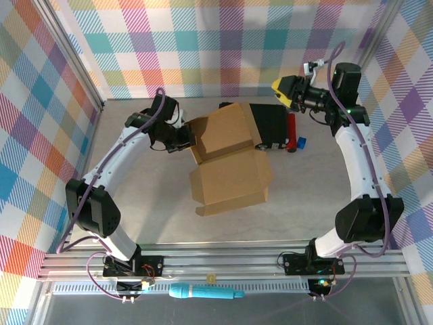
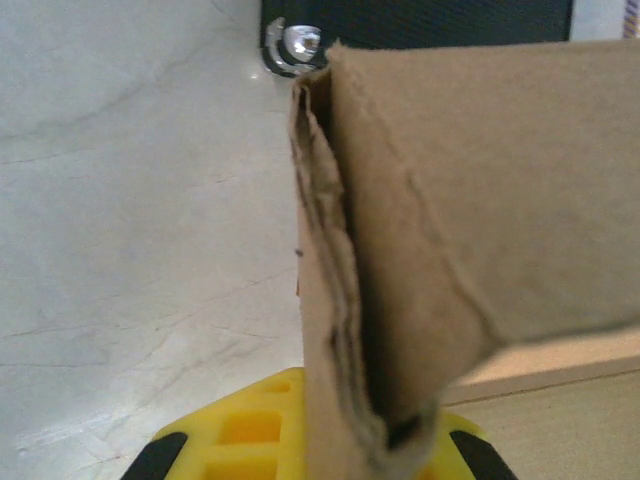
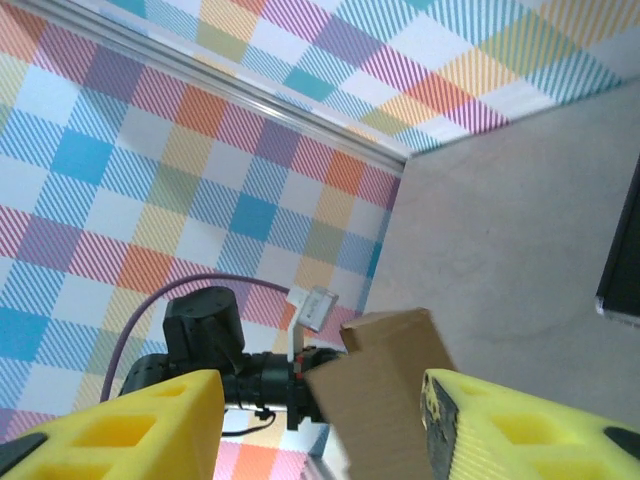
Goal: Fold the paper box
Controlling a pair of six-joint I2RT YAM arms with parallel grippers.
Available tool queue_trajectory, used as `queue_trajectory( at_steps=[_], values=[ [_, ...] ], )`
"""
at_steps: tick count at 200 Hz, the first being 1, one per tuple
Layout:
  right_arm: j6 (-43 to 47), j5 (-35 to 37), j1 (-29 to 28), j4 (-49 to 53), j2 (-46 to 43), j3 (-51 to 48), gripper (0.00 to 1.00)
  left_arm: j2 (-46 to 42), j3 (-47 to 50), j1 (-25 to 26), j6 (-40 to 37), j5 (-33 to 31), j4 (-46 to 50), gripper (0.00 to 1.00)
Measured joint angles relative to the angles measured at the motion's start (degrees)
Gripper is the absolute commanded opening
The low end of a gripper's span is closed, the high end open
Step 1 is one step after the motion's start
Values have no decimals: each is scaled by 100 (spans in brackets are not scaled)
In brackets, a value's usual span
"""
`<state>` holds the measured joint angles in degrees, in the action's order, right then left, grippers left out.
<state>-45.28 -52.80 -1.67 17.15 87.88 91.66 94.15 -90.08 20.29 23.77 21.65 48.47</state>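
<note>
1. The paper box [image 1: 230,162], a plain brown corrugated cardboard mailer with one broad panel tilted up, is seen near the middle of the grey table [image 1: 135,217]. Its far right part lies against a black rectangular case [image 1: 270,122] toward the far edge.
2. The left gripper [image 2: 390,445] is closed tight on the box's upright left wall, which is pinched between the yellow fingers [image 2: 240,435].
3. The right gripper [image 3: 322,415] is held raised over the far right corner of the table. Its jaws are parted and nothing is held between them.
4. The wall could be crushed or torn by a hard pull or twist, since only one thin wall is gripped; its edge looks rough and layered in the left wrist view.
5. The whole box could be dragged or swung across the table, or jammed against the case, because it is braced by nothing else.
6. The tilted panel could spring back if it is let go before any flap is tucked.
7. The box's inside and its tuck flaps are only partly hidden by the panels. The small red object [image 1: 292,132] and blue object [image 1: 302,142] beside the case cannot be identified.
</note>
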Motion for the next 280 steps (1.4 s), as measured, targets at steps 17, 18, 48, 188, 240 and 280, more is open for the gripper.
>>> queue_trajectory(
  at_steps=[17,18,48,188,240,280],
  values=[
    [31,-280,-48,-153,20,-546,56,20,-2,-44,-74,173,-76,0],
    [31,-302,-55,-160,22,-597,56,22,-2,-46,-76,177,-79,0],
    [680,-544,-251,192,164,-1058,52,140,-7,-96,-157,339,-74,0],
    [2809,380,-1104,1790,363,-315,57,225,-164,-101,-365,334,155,0],
    [3362,1602,-1532,2356,369,9,50,225,-164,-101,-369,273,260,0],
    [3580,2522,-1788,2570,369,138,46,223,-164,-111,-369,273,260,0]
  ],
)
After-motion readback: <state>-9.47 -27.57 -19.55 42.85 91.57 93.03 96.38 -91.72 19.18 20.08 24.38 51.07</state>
